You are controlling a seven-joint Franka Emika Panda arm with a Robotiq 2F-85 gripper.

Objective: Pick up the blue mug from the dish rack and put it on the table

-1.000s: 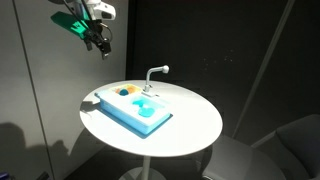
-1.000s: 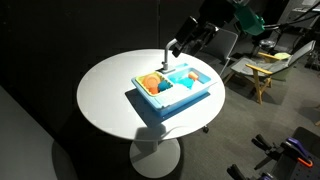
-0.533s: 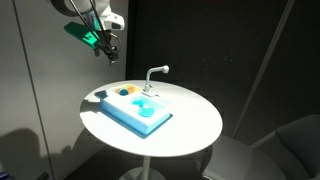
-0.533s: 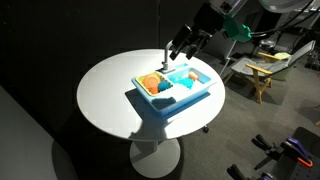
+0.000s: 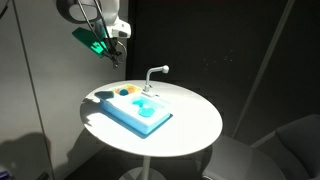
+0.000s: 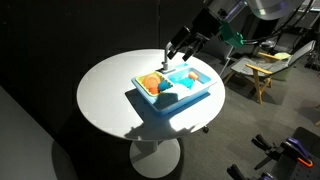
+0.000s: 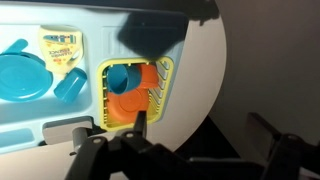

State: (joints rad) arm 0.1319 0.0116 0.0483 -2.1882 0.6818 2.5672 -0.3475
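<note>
**A:** One table [image 5: 195,128], round and white, on one pedestal [image 6: 152,150]. On top sits a single light blue sink unit [image 6: 190,96] with one white faucet [image 5: 155,72].

**B:** The wrist view gives us the rest. There's one dish rack [image 7: 103,95], yellow-rimmed, at the end of the unit. Two orange pieces lie in it, and one blue mug [image 7: 124,76] sits in the rack right against those orange pieces.

**A:** I count a second small blue piece [image 7: 68,86] too, outside the rack and in the basin [image 7: 20,75].

**B:** Agreed. And one gripper [image 6: 180,52], up in the air above the unit, well clear of the mug.

**A:** Jaws spread apart, nothing between them. The mug is untouched in the rack.
</note>
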